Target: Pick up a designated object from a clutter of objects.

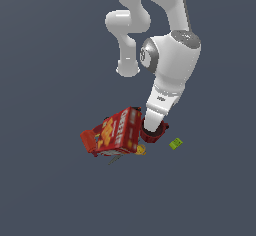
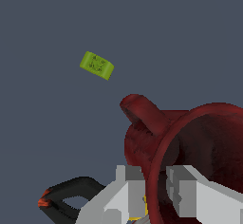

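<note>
The pincer [image 2: 155,190] is straddling the dark red mug's [image 2: 190,137] rim, one finger inside, one outside, seemingly pinching the wall. The mug is sitting beside the Cheez-It cracker box [image 1: 117,132]. Grasping looks under way; lifting straight up is coming next. Farther off, a green block [image 2: 97,65] is lying.

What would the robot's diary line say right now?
hand: straddling rim, one finger inside | dark red ribbed mug: not lifted | small green block: apart

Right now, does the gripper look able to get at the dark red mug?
Probably yes: the gripper already straddles the dark red mug's rim, one of the jaws inside and one outside. The cracker box sits close beside it but does not block.
</note>
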